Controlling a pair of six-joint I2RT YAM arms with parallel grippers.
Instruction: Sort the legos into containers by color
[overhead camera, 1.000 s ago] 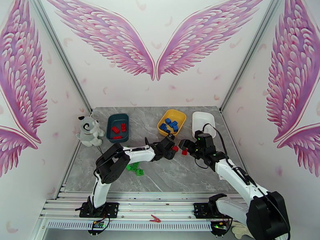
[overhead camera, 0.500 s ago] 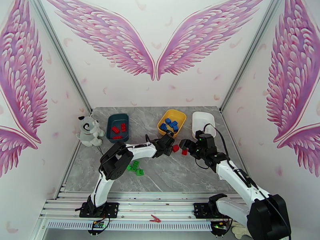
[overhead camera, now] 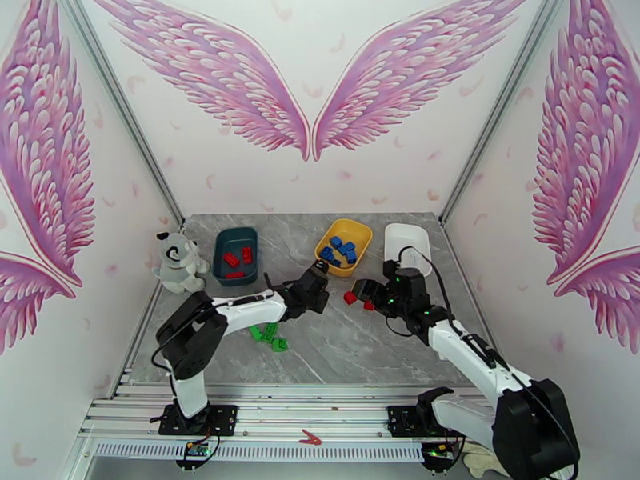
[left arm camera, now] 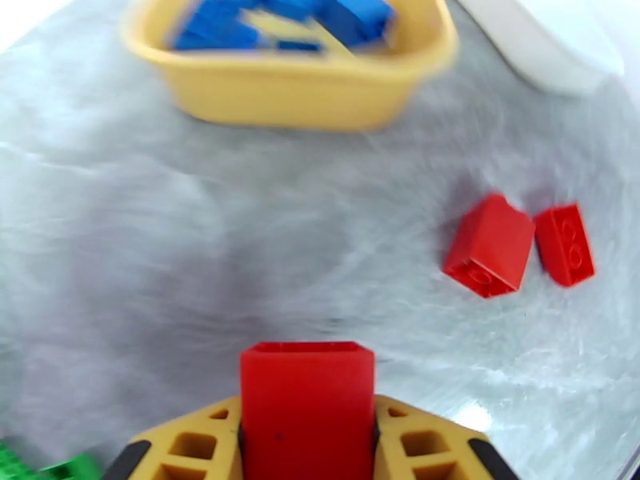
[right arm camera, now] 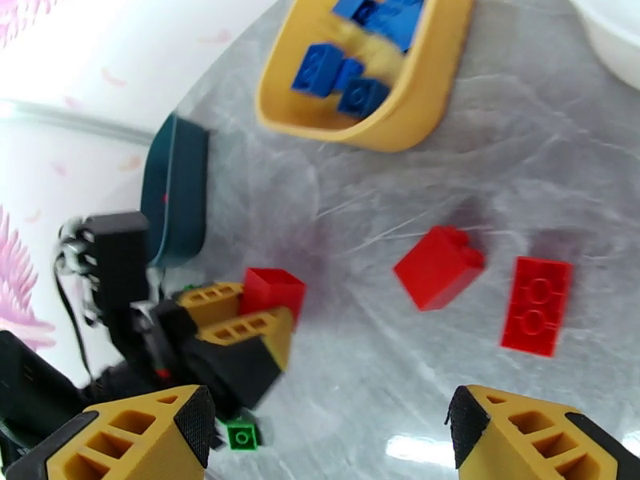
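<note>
My left gripper (left arm camera: 307,432) is shut on a red lego (left arm camera: 307,376) and held just above the grey table; the right wrist view shows this gripper (right arm camera: 264,314) with its lego (right arm camera: 274,288). Two more red legos (left arm camera: 490,245) (left arm camera: 565,244) lie side by side on the table, under my right gripper (right arm camera: 336,442), which is open above them (right arm camera: 438,267) (right arm camera: 537,305). From above, the left gripper (overhead camera: 317,275) is below the yellow tray (overhead camera: 364,234) of blue legos, and the right gripper (overhead camera: 362,290) is beside the loose red pair (overhead camera: 350,298).
The teal tray (overhead camera: 220,242) holds red legos at the back left; the white tray (overhead camera: 406,238) stands at the back right. Several green legos (overhead camera: 270,335) lie under the left arm. A plush dog (overhead camera: 178,263) sits at the left edge.
My left gripper has pulled back to the left, away from the two loose red legos, carrying a red lego. The right gripper has shifted slightly left.
</note>
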